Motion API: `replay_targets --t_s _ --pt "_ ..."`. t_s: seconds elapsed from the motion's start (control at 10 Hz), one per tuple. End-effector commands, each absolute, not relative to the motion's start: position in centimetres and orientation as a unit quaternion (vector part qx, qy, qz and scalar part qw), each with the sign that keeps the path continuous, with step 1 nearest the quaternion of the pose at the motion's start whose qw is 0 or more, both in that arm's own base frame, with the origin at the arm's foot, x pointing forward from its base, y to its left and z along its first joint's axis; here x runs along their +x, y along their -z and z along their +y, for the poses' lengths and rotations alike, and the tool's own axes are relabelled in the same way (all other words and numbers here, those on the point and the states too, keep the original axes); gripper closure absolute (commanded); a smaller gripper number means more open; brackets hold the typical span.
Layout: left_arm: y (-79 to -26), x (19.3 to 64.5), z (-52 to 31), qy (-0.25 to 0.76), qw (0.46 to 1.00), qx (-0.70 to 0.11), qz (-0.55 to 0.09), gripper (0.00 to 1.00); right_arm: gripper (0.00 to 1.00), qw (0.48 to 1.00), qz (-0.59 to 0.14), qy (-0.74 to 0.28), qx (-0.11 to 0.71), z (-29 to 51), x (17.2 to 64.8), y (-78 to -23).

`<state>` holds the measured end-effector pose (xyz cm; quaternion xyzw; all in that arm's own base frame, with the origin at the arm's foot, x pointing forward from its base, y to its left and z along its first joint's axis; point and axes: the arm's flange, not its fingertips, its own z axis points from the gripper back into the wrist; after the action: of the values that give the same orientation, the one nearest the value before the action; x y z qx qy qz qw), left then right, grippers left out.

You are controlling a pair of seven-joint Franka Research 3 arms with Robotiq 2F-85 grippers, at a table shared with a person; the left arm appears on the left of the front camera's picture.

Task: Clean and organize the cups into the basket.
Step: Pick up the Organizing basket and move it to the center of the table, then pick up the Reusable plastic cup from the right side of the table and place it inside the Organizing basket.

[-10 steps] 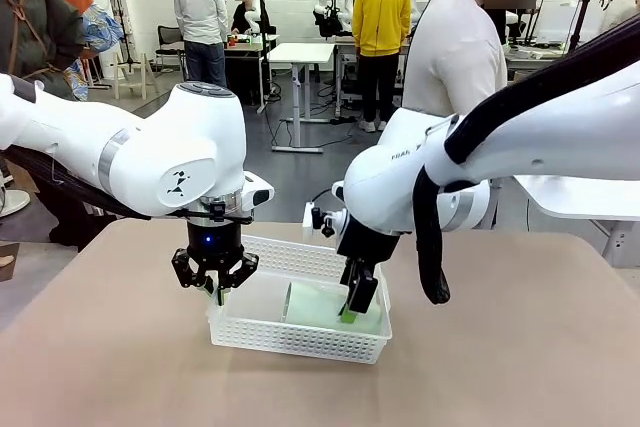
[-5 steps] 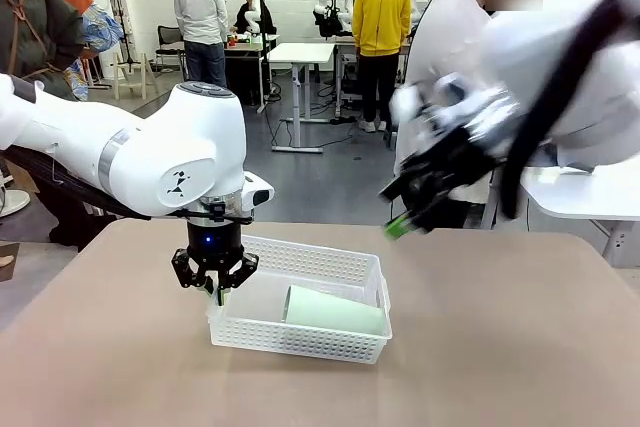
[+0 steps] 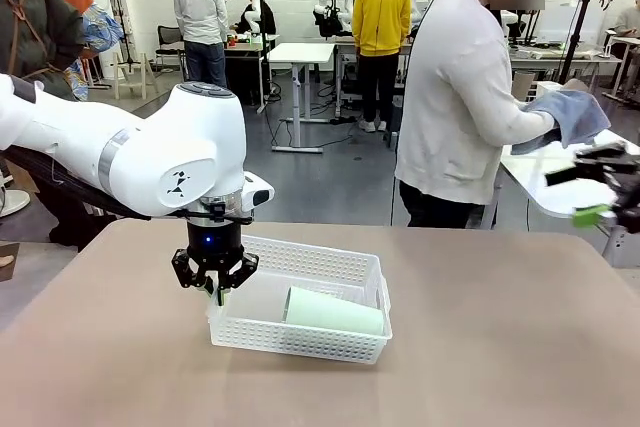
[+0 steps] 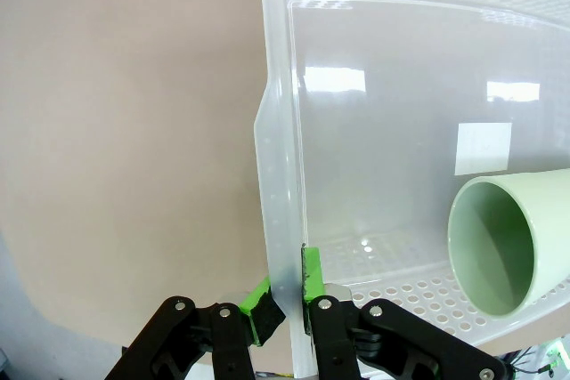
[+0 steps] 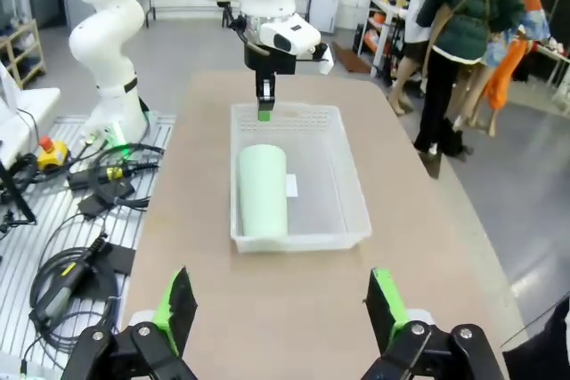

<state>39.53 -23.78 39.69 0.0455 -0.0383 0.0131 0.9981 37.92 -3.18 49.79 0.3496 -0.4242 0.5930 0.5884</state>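
Note:
A pale mint green cup (image 3: 335,312) lies on its side in the white lattice basket (image 3: 300,341), toward the right end, its open mouth facing left. My left gripper (image 3: 217,292) points straight down, shut on the basket's left end wall. In the left wrist view the green pads (image 4: 311,275) pinch that wall (image 4: 283,175), and the cup's mouth (image 4: 508,246) opens toward the camera. My right gripper (image 3: 590,195) is far off at the right edge, blurred and open, holding nothing. From the right wrist view I see the open right gripper (image 5: 280,309) high above the table, with the basket (image 5: 349,193), the cup (image 5: 263,189) and the left gripper (image 5: 264,104) beyond it.
A person in a white top stands at the far right side of the table, holding a grey-blue cloth (image 3: 575,117). A small white label (image 5: 291,185) lies on the basket floor. The tan tabletop (image 3: 500,347) is bare around the basket.
My right arm has lifted out of the basket and swung up and away to the right, leaving the mint cup lying inside. The left gripper has kept its hold on the basket wall.

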Motion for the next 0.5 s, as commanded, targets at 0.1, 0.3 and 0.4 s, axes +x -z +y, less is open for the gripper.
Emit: replay_targets --t_s 0.1,0.3,0.4 --pt "-39.8 39.5 -24.1 -0.024 0.998 0.046 -0.042 1.0 0.0 0.557 -0.463 -0.556 0.408 -10.9 41.7 -45.1" --pt "-39.8 39.5 -24.1 -0.024 0.998 0.046 -0.042 1.0 0.0 0.568 -0.476 -0.522 0.423 -15.2 42.4 -41.5" --pt "-39.8 39.5 -24.1 -0.024 0.998 0.046 -0.042 1.0 0.0 0.575 -0.474 -0.512 0.427 -16.3 42.7 -40.4"
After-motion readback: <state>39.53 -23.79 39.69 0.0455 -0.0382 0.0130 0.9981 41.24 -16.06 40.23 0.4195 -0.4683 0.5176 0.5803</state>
